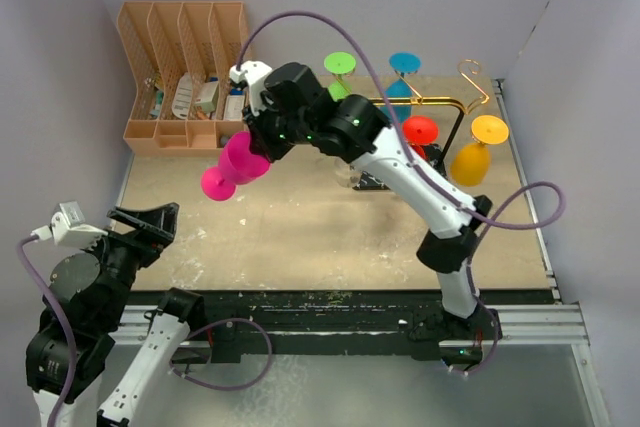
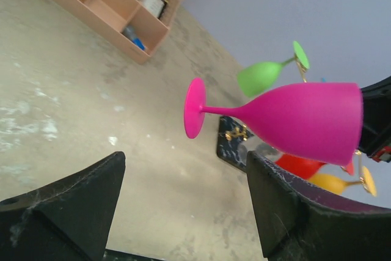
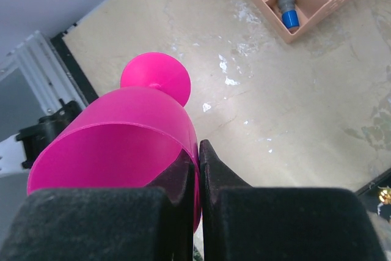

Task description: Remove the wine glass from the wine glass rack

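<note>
Right claw (image 3: 199,166) pinches wine glass (image 3: 122,126) sideways (foot leftward).

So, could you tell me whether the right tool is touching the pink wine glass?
Touching. The right wrist view shows the right tool clamped on the pink wine glass at its bowl wall, no gap.

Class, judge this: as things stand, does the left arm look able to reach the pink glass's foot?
Probably yes: the open left gripper faces the foot of the pink glass with nothing between; the right gripper pinches only its rim.
</note>
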Motion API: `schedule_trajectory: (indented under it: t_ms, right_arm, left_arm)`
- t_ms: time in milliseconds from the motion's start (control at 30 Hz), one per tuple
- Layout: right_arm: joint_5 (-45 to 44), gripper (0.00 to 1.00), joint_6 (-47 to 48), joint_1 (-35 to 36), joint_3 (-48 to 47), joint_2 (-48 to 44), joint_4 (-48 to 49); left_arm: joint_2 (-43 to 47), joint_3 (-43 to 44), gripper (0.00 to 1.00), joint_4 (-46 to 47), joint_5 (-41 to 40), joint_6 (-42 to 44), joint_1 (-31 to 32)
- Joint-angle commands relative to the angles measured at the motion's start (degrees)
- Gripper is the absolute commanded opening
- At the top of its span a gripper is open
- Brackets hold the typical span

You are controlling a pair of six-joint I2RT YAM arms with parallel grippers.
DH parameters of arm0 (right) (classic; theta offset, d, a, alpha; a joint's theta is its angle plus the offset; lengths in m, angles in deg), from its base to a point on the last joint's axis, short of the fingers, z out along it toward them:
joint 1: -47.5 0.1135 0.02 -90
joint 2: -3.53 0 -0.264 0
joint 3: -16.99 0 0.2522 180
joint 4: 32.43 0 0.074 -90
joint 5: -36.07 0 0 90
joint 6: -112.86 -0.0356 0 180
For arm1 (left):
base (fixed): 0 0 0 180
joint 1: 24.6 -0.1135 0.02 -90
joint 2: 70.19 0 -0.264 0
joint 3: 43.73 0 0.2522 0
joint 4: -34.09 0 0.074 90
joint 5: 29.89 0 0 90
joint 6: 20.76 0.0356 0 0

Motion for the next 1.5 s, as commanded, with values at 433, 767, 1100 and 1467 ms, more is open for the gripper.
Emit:
schedule_trajectory:
  t_ms: [433,767,1100,1467]
  right_arm:
    - [-4.9,0.00,-2.9,-0.8,-9.1,22.4,0.2]
    - [-13.3,0.00,0.5,-0.8,-8.5,24.7,1.6]
    - [-17.2,0.00,2.2,-0.8,-9.5,27.6,4.5]
    - [-18.5,0.31,2.8,-0.9,-9.4,27.6,8.3]
  left_arm:
    - [-2.0,0.3,0.81,0.7,-7.9,19.7,0.2]
    - [-1.0,-5.7,0.82,7.3,-7.7,23.1,0.2]
    - [0.3,-9.4,0.81,8.6,-8.8,22.3,0.2]
    - [-0.1,-9.9,0.81,8.8,-8.9,22.2,0.1]
